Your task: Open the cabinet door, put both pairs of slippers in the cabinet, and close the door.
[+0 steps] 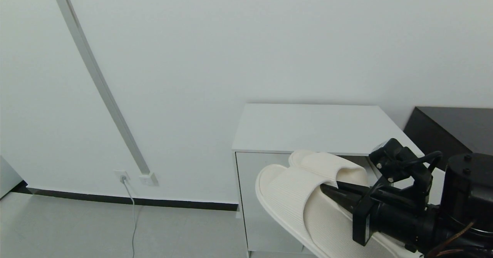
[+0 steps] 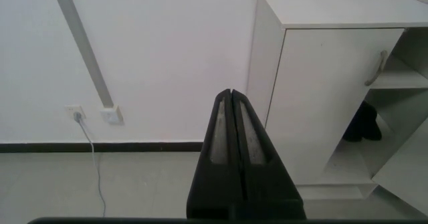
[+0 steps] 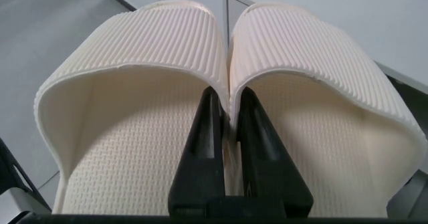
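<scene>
Slippers (image 1: 296, 200) first, says the inspector: where is the pair, and what has hold of it?

The assessor reports that the pair is held in the air in front of the cabinet (image 1: 308, 129), with the toes showing just under the cabinet's top edge. The right gripper (image 3: 229, 103) is clamped on it. One finger runs inside each slipper, and the two adjoining side walls are pinched between them. He judges that this grip explains the arrangement: a single pinch carries both slippers side by side, facing the same way, so they can go in as a set.

And the cabinet itself? asks the inspector.

Partly open, the assessor notes. One door panel (image 2: 328, 97), with its handle (image 2: 378, 67), covers part of the front. Beside it the interior is exposed, showing a shelf (image 2: 408, 80) and, below it, a dark item (image 2: 364, 124) too indistinct to identify. He judges that the opening step is done, the loading step is in hand and the closing step is not yet done. He cannot tell whether this pair is the first or the second.

The other arm? asks the inspector.

The left gripper (image 2: 231, 97) has its fingers pressed together on nothing, the assessor records. It sits off to the closed-panel side of the cabinet, facing the wall (image 2: 167, 50), and he judges it is kept there to leave the opening free.

Any risk? asks the inspector.

The slipper walls look soft, the assessor cautions, so the pair could sag or slide out of the pinch on the way to the shelf.
</scene>
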Tool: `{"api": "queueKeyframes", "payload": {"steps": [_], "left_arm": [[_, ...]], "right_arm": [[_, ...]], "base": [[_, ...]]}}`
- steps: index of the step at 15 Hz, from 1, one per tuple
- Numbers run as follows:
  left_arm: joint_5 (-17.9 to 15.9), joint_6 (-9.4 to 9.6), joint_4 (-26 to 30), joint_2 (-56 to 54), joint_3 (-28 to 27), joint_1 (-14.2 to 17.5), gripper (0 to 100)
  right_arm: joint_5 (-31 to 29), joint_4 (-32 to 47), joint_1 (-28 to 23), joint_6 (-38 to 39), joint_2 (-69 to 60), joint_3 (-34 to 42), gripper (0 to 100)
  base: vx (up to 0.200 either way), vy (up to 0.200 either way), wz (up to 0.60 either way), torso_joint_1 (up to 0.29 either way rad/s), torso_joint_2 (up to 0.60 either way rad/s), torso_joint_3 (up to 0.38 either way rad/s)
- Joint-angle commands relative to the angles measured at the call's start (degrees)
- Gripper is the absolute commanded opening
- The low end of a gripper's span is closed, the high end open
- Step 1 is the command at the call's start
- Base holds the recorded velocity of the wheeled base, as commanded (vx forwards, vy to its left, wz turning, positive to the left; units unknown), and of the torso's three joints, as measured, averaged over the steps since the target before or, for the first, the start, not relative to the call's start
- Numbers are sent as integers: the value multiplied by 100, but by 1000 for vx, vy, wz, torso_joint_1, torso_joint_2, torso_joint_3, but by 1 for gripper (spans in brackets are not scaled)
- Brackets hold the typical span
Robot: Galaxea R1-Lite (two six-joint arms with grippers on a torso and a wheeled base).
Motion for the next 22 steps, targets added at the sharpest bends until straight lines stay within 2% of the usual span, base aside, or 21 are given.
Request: {"api": "queueKeyframes", "payload": {"steps": [1, 15, 22], "left_arm": [[1, -1, -1, -1, 1, 1, 0], [1, -1, -1, -1, 1, 1, 0], [1, -1, -1, -1, 1, 1, 0]], "right_arm": [[-4, -9, 4, -9, 100, 2, 0], [5, -36, -5, -369, 82, 222, 0], [23, -36, 4, -378, 56, 275, 0]], "base": [[0, -200, 0, 12, 7, 7], [0, -200, 0, 2, 2, 3], [0, 0, 0, 0, 0, 0]]}}
